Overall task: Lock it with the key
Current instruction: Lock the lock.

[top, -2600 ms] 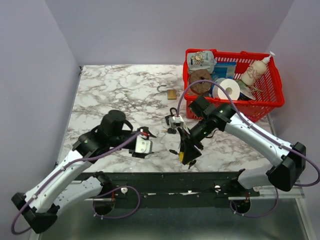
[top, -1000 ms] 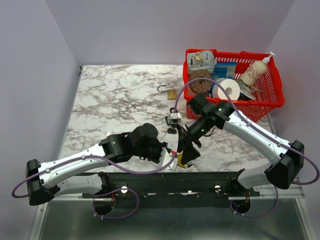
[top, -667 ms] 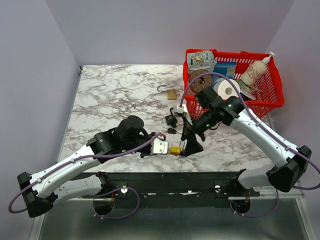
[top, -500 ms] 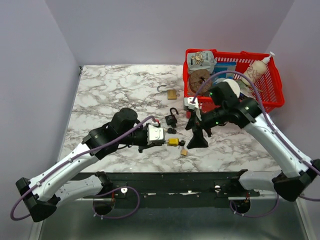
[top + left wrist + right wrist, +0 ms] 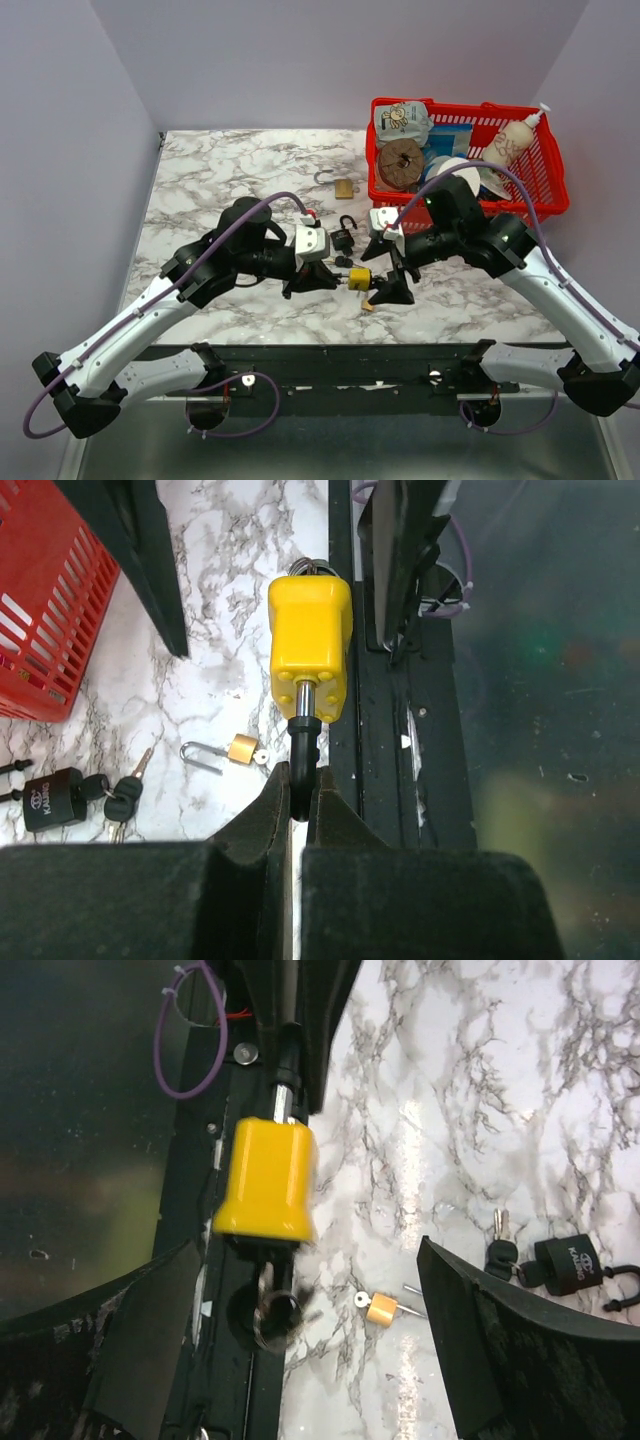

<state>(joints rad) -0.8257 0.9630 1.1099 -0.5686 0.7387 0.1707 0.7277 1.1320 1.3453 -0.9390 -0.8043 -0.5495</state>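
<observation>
Alignment decides the next move: the yellow block-bodied padlock (image 5: 359, 279), held on the near side of the red plastic basket (image 5: 530, 215), runs its long axis from the left gripper (image 5: 291, 792), clamped on the black shackle (image 5: 303, 748), toward the spread right gripper (image 5: 310, 1250). That 1 looks nearer the blurred key (image 5: 275, 1305) in the padlock's base.

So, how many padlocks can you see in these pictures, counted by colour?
Yellow: 1, the yellow padlock
Black: 1, the black padlock
Brass: 2, the far brass padlock and the small brass padlock
Total: 4 padlocks
</observation>
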